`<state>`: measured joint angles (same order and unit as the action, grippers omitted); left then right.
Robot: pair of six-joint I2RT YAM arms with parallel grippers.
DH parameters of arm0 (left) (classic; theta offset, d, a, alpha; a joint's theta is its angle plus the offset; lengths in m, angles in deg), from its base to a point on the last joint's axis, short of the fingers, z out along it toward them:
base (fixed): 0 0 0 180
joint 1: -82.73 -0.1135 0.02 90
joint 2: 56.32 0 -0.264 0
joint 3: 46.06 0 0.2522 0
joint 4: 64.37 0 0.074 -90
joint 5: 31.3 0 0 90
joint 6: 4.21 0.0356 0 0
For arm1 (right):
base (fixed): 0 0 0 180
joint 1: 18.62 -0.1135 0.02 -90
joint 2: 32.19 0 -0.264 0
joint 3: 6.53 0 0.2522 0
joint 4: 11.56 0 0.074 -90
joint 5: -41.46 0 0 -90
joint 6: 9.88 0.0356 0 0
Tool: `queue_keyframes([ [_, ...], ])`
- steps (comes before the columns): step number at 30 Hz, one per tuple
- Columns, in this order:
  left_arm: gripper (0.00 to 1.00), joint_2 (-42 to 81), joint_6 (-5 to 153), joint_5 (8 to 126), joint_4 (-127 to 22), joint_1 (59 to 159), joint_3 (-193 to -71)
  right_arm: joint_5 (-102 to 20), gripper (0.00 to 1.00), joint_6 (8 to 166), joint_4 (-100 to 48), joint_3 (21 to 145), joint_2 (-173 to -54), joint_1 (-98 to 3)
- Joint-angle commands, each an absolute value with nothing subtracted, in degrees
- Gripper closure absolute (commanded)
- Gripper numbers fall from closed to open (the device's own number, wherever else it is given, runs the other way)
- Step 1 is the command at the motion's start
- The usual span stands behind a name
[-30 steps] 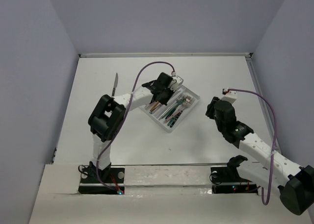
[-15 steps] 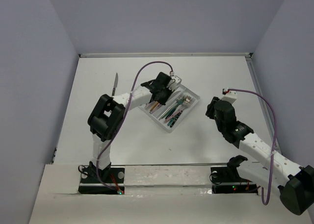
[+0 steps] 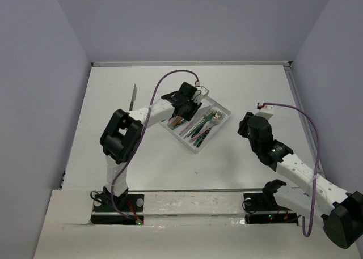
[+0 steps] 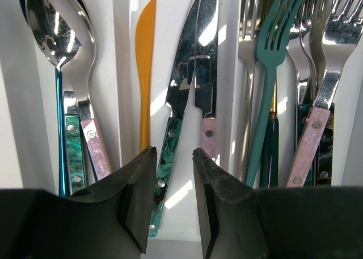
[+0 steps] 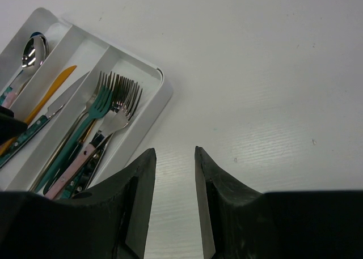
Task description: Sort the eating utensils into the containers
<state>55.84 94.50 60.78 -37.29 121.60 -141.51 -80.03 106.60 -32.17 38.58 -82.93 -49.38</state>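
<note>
Jaws on both sit slightly parted and empty: left gripper (image 4: 173, 157) over the tray (image 3: 195, 149), right gripper (image 5: 173, 154) over the white table (image 5: 272, 72). Left wrist separates spoons (image 4: 57, 32), knives (image 4: 193, 60), forks (image 4: 272, 38); only the top view shows a stray knife (image 3: 133, 97) left of the tray. Lilac walls (image 3: 198, 21).

Spoons (image 4: 57, 38), knives (image 4: 198, 55), forks (image 4: 334, 38) — mostly glossy mirror metal; 1 orange knife (image 4: 145, 66) and 1 teal-green fork matt; tray (image 5: 163, 94) — smooth whitish plastic.

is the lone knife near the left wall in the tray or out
Out. The knife lies on the bare table, to the left of the tray and clearly apart from it.
</note>
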Motion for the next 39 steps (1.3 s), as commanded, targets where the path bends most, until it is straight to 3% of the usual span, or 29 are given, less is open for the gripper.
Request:
queue_keyframes([
  [1,0.57,47.8,95.6,59.7,-37.3,120.1,-143.1,-80.8,0.60,105.8,-29.8,40.1,-83.1,-49.4],
  [6,0.51,43.2,95.3,59.3,-36.0,111.1,-144.2,-80.3,0.60,105.7,-29.8,40.3,-83.2,-49.4],
  [8,0.49,42.6,94.2,61.1,-35.6,103.1,-143.2,-80.3,0.60,105.7,-29.9,40.3,-83.2,-49.4],
  [13,0.31,42.8,95.9,61.0,-35.5,89.8,-137.3,-80.4,0.60,105.8,-29.8,40.1,-82.9,-49.4],
  [16,0.20,44.1,97.2,60.5,-36.1,87.3,-133.3,-80.3,0.60,105.8,-29.8,40.2,-83.2,-49.4],
  [27,0.16,49.8,97.9,61.5,-39.7,83.3,-130.0,-80.3,0.60,105.7,-29.9,40.3,-83.4,-49.4],
  [33,0.02,55.5,98.0,60.8,-39.8,83.3,-133.8,-80.6,0.60,105.7,-29.8,40.2,-83.4,-49.4],
  [39,0.04,57.9,98.0,60.5,-39.7,83.3,-135.0,-80.5,0.60,105.7,-29.9,40.2,-83.4,-49.4],
])
